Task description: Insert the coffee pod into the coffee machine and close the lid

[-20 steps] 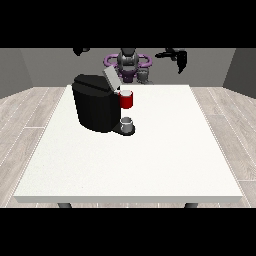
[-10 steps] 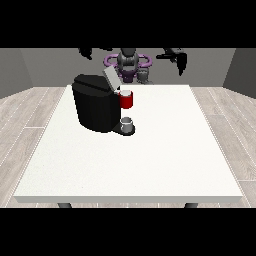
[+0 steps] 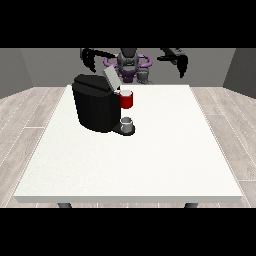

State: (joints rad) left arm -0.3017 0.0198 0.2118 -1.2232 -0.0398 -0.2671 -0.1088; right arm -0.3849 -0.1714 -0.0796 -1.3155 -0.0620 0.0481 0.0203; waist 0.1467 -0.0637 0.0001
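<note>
white table [image 3: 150, 165] bears a black coffee machine [image 3: 95, 105], grey walls [image 3: 45, 62] behind.

Single front view, set across the white surface [image 3: 150, 165] from the robot [image 3: 129, 64] and facing it. Raised, looking down from well back. Whole surface in frame, robot small at top.

No legible markings.
No text, label, brand, number or sign can be read on the coffee machine [image 3: 96, 102], the table [image 3: 150, 160] or the robot [image 3: 128, 62].
</note>
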